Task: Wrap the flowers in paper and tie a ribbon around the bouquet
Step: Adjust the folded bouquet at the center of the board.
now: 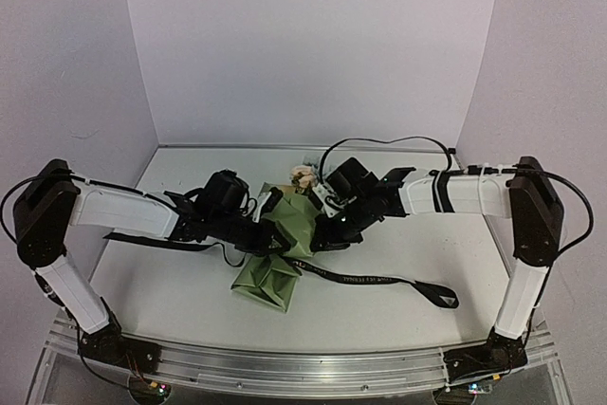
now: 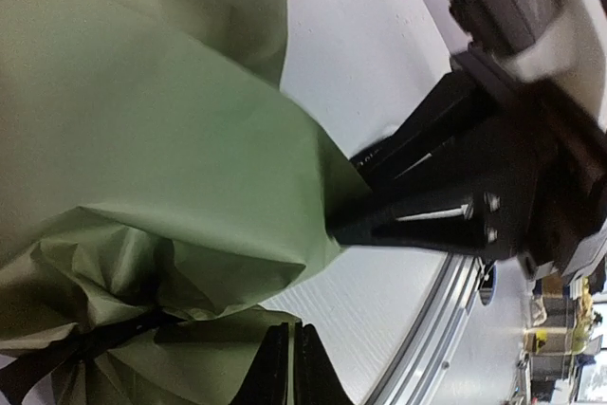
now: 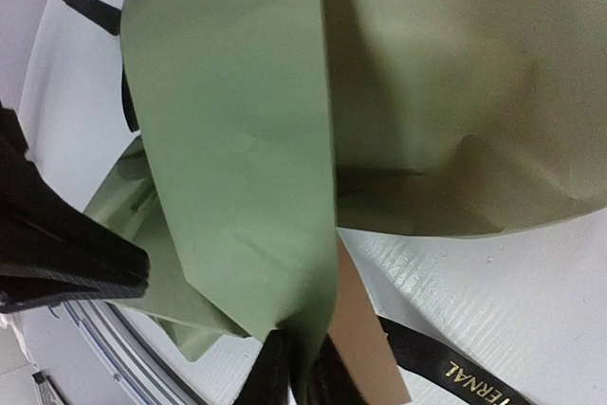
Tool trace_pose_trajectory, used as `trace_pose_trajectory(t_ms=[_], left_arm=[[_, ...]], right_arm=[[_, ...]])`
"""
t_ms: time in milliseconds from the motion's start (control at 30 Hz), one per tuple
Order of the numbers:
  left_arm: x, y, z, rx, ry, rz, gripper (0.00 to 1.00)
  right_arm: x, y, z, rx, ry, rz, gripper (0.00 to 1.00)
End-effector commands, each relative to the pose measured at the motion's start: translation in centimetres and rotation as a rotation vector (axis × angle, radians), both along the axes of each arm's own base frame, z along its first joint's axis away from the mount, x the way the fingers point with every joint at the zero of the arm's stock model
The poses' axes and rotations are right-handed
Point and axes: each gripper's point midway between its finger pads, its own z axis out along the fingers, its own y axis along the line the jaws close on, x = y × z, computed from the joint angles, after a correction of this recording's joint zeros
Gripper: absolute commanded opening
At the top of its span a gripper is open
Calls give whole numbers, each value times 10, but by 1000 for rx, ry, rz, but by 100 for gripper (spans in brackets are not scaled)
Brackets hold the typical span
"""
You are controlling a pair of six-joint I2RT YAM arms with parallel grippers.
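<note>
- Paper (image 3: 228,120) is the weak point. Our right claw (image 3: 302,358) is clamped on the lower edge of a green flap, and a hard pull may tear or crease the thin sheet.
- Our left claw (image 2: 291,343) has its fingers pressed together just beside the crumpled base of the cone. We cannot tell whether any paper is caught between them. If none is, the wrap may spring open on that side.
- The bouquet (image 1: 283,234) lies mid-table (image 1: 408,234) between both claws, with the flowers (image 1: 303,175) poking out at the far end. Uneven tugging may roll it or shake the stems loose.
- The ribbon (image 1: 379,279) crosses the cone's narrow end, its ends trailing left and right, and we see no knot. Dragging the cone may pull the ribbon askew.
- Both claws work close together, so we judge that they may knock into each other.
</note>
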Motion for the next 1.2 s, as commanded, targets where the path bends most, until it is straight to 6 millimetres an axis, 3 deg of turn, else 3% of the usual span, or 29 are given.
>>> trace_pose_trajectory(t_ms=[0,333,533,767,900,1100,1167], left_arm=[[-14,-6,-7,-49,-15,-92,0],[-57,-9,-80,82,131,-166,0],[-69,-16,-92,88,159,-184,0],[-76,-26,-91,77,150,-208,0],[-73,-27,-81,64,127,-198,0],[-50,-32,-31,35,32,-116,2],[-42,-33,-11,23,-12,-94,11]], right_arm=[[25,5,20,31,-38,-61,0],[65,-1,17,-70,-33,-176,0],[84,-26,-10,-222,-27,-280,0],[92,-43,-33,-341,-44,-324,0],[90,-44,-16,-317,-67,-310,0],[74,-47,39,-220,-119,-263,35],[65,-47,50,-199,-132,-231,45]])
